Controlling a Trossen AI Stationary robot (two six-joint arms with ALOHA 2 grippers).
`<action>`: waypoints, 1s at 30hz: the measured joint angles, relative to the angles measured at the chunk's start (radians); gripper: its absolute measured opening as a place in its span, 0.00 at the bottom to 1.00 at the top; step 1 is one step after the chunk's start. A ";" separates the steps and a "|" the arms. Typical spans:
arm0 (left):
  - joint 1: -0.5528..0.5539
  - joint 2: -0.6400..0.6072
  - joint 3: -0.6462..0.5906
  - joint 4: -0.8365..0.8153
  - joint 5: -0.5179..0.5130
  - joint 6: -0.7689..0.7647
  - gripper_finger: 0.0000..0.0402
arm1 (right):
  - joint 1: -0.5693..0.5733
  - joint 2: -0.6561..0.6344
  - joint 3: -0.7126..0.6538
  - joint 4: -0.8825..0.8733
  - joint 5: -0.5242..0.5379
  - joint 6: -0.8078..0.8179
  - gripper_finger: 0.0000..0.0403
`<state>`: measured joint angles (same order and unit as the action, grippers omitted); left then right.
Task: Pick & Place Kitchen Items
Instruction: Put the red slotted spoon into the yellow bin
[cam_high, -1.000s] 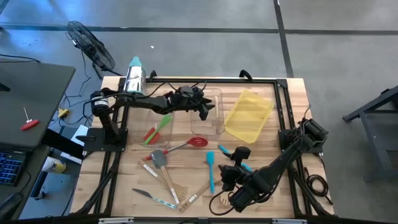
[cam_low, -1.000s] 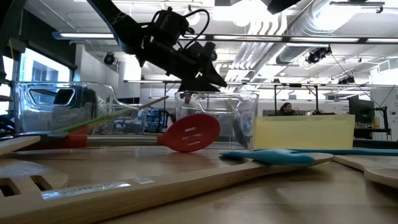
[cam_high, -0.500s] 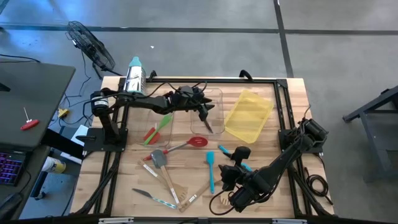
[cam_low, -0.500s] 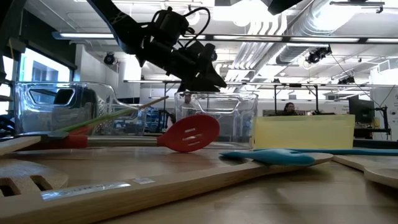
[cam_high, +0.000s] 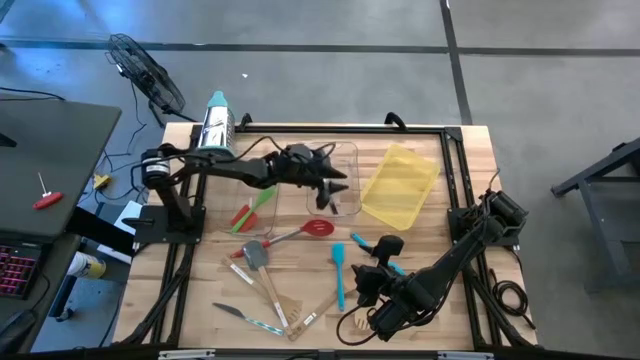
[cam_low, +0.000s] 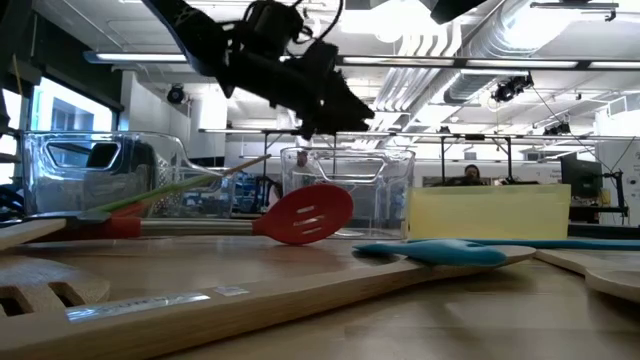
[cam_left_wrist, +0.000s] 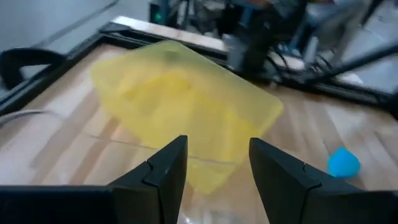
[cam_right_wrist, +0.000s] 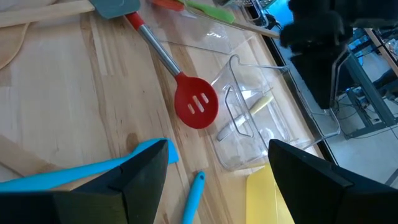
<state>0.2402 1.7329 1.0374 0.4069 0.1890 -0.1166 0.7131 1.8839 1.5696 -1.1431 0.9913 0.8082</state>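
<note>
- Red, with slots in its round head, a spoon (cam_high: 318, 228) lies on the wooden table (cam_high: 470, 160) just in front of a clear bin (cam_high: 345, 165); its thin handle runs toward a grey spatula (cam_high: 254, 253).
- A green spatula (cam_high: 262, 197) and a red one (cam_high: 241, 217) lean together in a second clear bin (cam_high: 222, 190) on the left side.
- Two teal spatulas lie near the front: one (cam_high: 339, 266) is beside the red spoon, the other (cam_high: 388, 262) is partly under the right arm.
- Wooden utensils (cam_high: 283, 302) and a small knife (cam_high: 238, 317) lie at the front edge, close together.
- A yellow bin (cam_high: 400, 183) stands beside the clear bin in the middle.
- The left gripper (cam_high: 338, 186) hangs above this middle clear bin; its jaws are apart and nothing is between them.
- The right gripper (cam_high: 366, 277) hangs raised near the front, with jaws spread wide and empty.
- A steel bottle with teal cap (cam_high: 215, 122) stands at the back left corner.
</note>
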 joint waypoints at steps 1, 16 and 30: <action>-0.014 -0.008 0.000 0.002 0.000 0.018 0.43 | -0.001 0.000 0.000 0.000 0.000 0.000 0.67; -0.196 -0.347 0.000 -0.617 -0.020 0.139 0.43 | -0.028 0.000 0.000 0.004 -0.004 0.000 0.67; -0.341 -0.368 -0.002 -0.911 -0.023 0.023 0.43 | -0.085 0.000 0.000 0.062 -0.055 0.001 0.67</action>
<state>-0.1011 1.3651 1.0359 -0.5046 0.1658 -0.0932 0.6284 1.8843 1.5692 -1.0808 0.9359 0.8094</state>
